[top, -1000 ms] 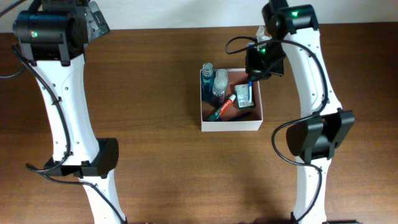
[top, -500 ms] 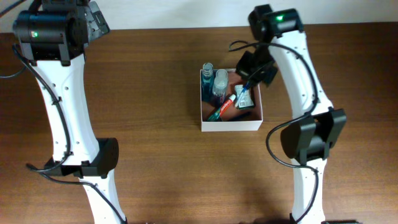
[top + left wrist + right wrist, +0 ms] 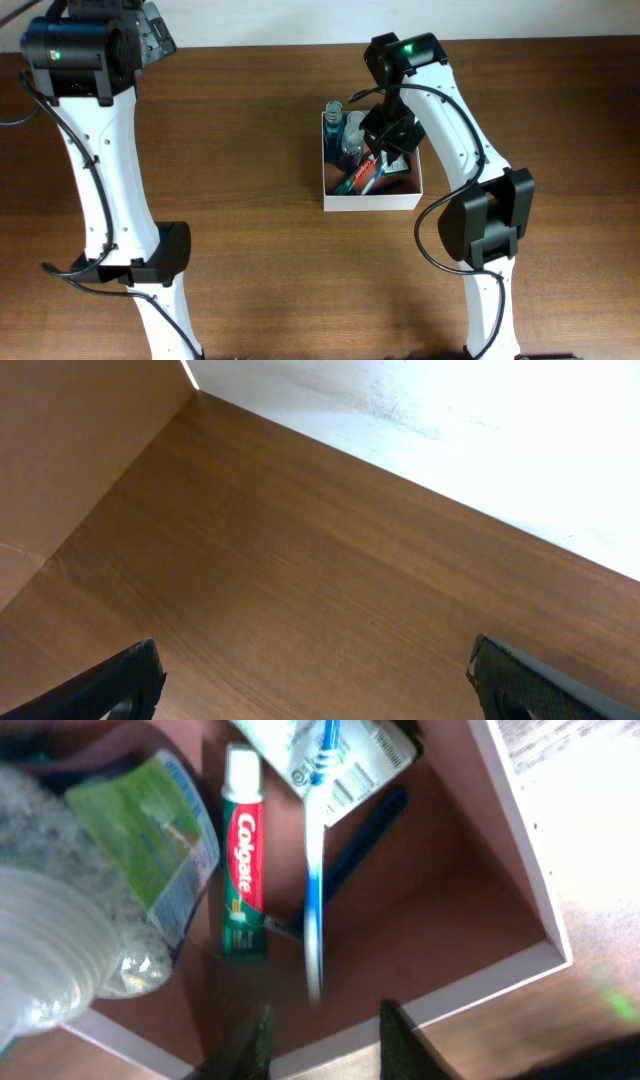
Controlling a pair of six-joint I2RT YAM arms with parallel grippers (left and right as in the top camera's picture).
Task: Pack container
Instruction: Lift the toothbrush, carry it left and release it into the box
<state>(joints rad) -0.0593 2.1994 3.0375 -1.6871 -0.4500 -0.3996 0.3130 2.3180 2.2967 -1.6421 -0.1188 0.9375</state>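
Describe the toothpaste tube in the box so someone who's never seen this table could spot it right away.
On the brown wooden table, find the square white-walled box with the pinkish-brown floor. Lying flat inside is a red-and-green Colgate toothpaste tube with a white cap, between a clear green-labelled bottle and a blue-and-white toothbrush. Its red body with white lettering sets it apart.

Overhead, my right arm (image 3: 452, 110) covers one corner of the container (image 3: 370, 205). The toiletries (image 3: 352, 182) beside it are small shapes of red, green and blue, but clear enough to name. From my right wrist, the toothbrush (image 3: 314, 890) is a soft blue-and-white streak. My right gripper (image 3: 322, 1038) shows only two blurred dark fingertips, cut by the lower edge, and a clear bottle (image 3: 45, 950) runs off the left. My left gripper (image 3: 312, 650) shows just its finger ends, cropped below.
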